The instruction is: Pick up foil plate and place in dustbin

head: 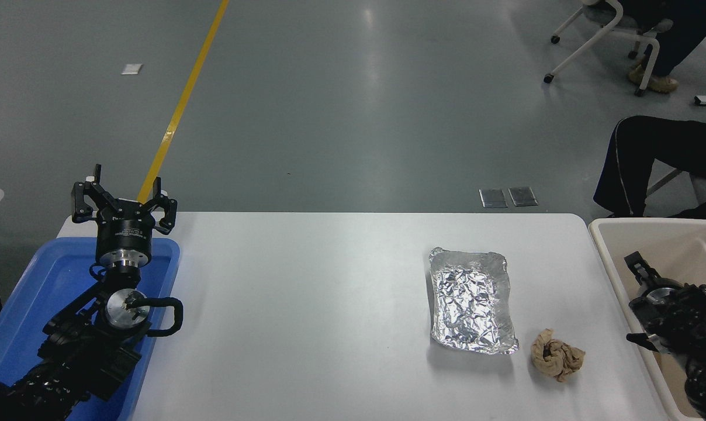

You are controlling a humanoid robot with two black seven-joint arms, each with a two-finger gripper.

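Lab/workshop: grey floor w/ yellow line, wheeled chair.

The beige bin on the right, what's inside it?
The robot's right arm and right gripper hang over the dustbin, hiding much of the inside. The visible walls look bare. The bin's bottom runs off the picture. The foil plate lies on the table.

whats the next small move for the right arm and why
Probably swing the right gripper left, out from over the dustbin, toward the foil plate. The plate lies untouched on the table, beside the brown paper ball, and nothing is in the gripper's hold as far as can be seen. The left gripper is open over the blue tray, far from the plate.
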